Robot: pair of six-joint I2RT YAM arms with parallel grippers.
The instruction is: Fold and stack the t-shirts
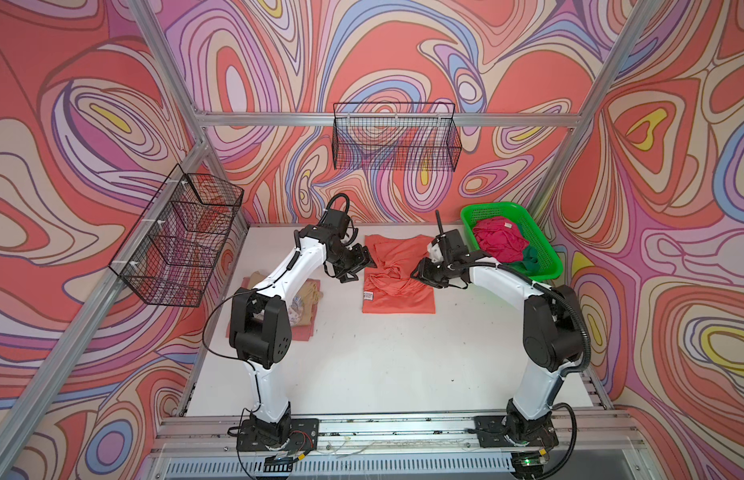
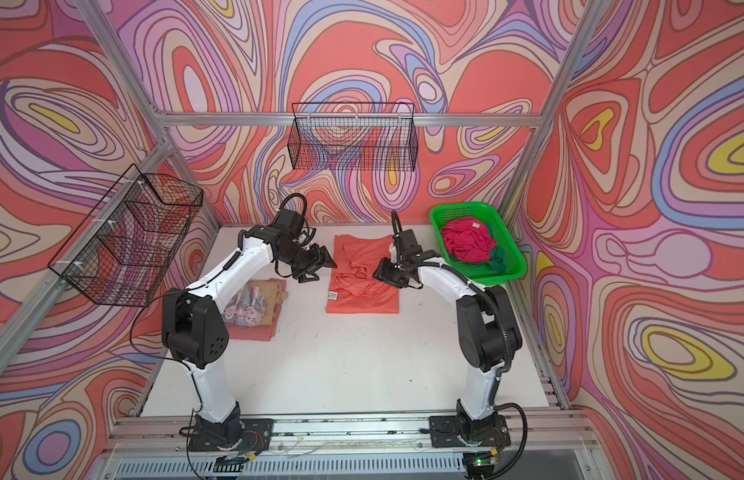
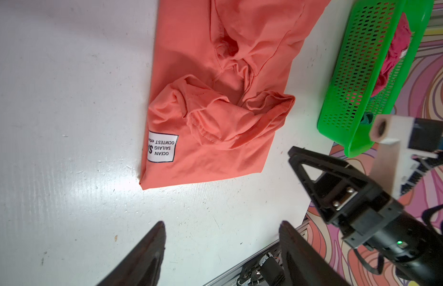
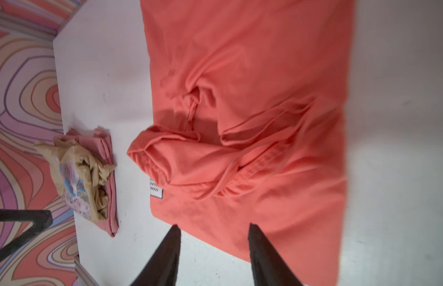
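Left wrist view shows you the left gripper (image 3: 222, 225) with its two fingers apart. Nothing is between them. You see the bare white table (image 3: 67, 123) in front of them. A little way past the fingers lies the coral-orange shirt (image 3: 215, 123). It is partly folded, and the cloth is bunched and rumpled in the middle. A white label (image 3: 162, 148) with black letters sits at one side edge of it.

Look at the right wrist view next. The right gripper (image 4: 214, 225) also has its fingers apart, and it holds nothing. One finger shows in front of the shirt's edge and the other in front of the table. You cannot tell from here if they touch the cloth.

In both top views the coral-orange shirt (image 1: 397, 291) lies in the middle of the table, toward the back. The left gripper (image 1: 364, 264) is at its left edge and the right gripper (image 1: 418, 272) is at its right edge. They point at each other across the rumpled part.

Now look at the other shirts. The green basket (image 1: 486, 210) stands at the back right corner. A magenta-pink shirt (image 1: 497, 241) is heaped inside it. A dark green shirt (image 1: 530, 257) peeks out beside that one. On the left side of the table the tan shirt (image 2: 274, 295) lies crumpled on top of the flat salmon-pink shirt (image 2: 253, 330). The left arm hides part of that pile in the top views.
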